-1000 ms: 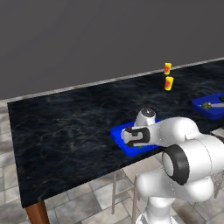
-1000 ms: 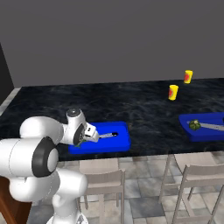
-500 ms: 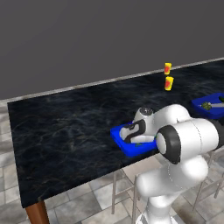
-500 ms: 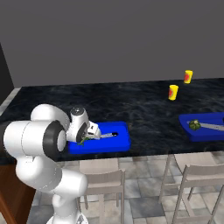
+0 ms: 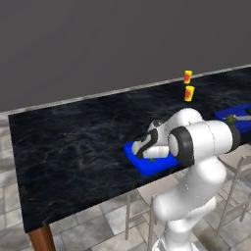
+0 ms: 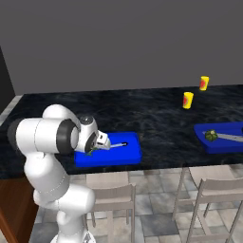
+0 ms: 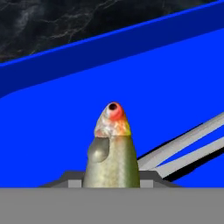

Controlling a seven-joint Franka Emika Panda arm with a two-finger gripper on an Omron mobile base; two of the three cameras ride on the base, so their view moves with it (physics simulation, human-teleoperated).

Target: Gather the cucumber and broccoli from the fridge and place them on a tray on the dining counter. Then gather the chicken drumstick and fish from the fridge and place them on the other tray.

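1. Our gripper (image 6: pixel 96 144) is clamped on the fish (image 7: pixel 112 151), held low over the near tray (image 6: pixel 124 155) on the counter (image 5: pixel 73 147).
2. In the hand view, the fish points head-out above the tray floor, a grey utensil (image 7: pixel 188 142) just beside it.
3. The far tray (image 6: pixel 228 142) holds the broccoli (image 6: pixel 210 135).

Two yellow cups (image 6: pixel 188 100) (image 6: pixel 203 83) stand apart on the table. Grey utensil (image 6: pixel 119 144) lies in the near tray. Pale chairs (image 6: pixel 111 198) below.
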